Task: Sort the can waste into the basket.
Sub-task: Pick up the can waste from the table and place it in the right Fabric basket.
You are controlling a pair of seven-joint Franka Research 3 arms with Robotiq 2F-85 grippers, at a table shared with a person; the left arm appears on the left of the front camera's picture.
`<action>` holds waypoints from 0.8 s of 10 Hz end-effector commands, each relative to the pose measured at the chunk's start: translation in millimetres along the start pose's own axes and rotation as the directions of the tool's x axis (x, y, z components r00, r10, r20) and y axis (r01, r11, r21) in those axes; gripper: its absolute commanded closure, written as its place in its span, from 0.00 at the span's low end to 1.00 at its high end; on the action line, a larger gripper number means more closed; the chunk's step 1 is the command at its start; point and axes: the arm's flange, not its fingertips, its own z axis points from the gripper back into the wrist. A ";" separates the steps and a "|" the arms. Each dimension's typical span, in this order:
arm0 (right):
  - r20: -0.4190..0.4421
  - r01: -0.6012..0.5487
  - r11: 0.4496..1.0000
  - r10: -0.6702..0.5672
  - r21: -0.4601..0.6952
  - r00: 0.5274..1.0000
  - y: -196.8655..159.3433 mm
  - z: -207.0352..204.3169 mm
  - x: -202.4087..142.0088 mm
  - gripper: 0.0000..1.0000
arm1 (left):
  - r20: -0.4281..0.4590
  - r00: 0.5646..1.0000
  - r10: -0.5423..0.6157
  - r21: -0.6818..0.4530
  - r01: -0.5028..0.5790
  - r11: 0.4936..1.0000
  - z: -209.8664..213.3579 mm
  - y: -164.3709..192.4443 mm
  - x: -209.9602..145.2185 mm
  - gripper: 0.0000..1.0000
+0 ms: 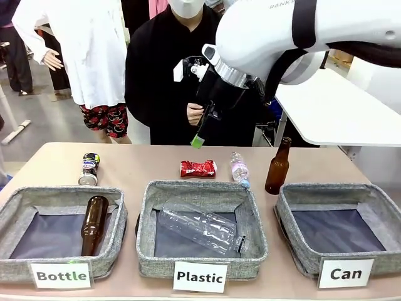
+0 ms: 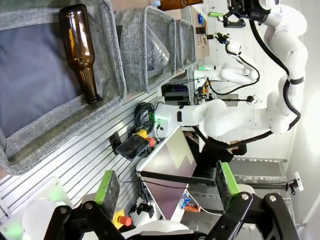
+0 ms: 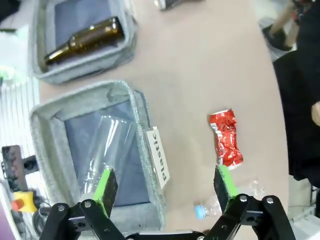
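Note:
A crushed shiny red can (image 1: 198, 168) lies on the table behind the middle bin. In the right wrist view the red can (image 3: 226, 138) lies just ahead of one green pad. A dark can with colourful print (image 1: 89, 168) stands at the far left, behind the left bin. The grey basket labelled "Can" (image 1: 326, 188) sits at the front right with nothing in it. My right gripper (image 1: 200, 135) hangs open in the air above the red can, holding nothing. My left gripper (image 2: 167, 182) is open too, off the table's near edge.
The "Plastic" bin (image 1: 194, 187) holds a clear bottle (image 1: 200, 229). The "Bottle" bin (image 1: 62, 191) holds a brown bottle (image 1: 94, 224). A small clear bottle (image 1: 239, 168) lies beside the red can and a brown bottle (image 1: 278, 166) stands upright. A person stands at the far side.

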 end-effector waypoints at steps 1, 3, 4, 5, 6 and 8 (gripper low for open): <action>0.006 0.046 0.997 -0.045 -0.067 0.999 15.0 14.4 -7.3 0.00 | -0.009 1.000 0.012 0.005 -0.012 1.000 -0.2 -1.0 -4.6 0.00; -0.047 0.025 0.995 -0.020 0.095 0.999 -27.4 -6.8 8.7 0.00 | -0.009 1.000 0.012 0.005 -0.012 1.000 -0.2 -1.0 -4.6 0.00; -0.052 0.019 0.991 -0.012 0.133 0.999 -45.7 -12.6 16.2 0.00 | -0.009 1.000 0.012 0.005 -0.012 1.000 -0.2 -1.0 -4.6 0.00; -0.072 -0.027 0.989 0.038 0.149 0.997 -58.2 -15.8 26.2 0.00 | -0.009 1.000 0.012 0.005 -0.012 1.000 -0.2 -1.0 -4.6 0.00; -0.106 -0.056 0.985 0.074 0.166 0.992 -69.4 -21.3 32.0 0.00 | -0.009 1.000 0.012 0.005 -0.012 1.000 -0.2 -1.0 -4.6 0.00; -0.167 -0.066 0.969 0.107 0.236 0.980 -93.5 -53.2 38.3 0.00 | -0.009 1.000 0.012 0.005 -0.012 1.000 -0.2 -1.0 -4.6 0.00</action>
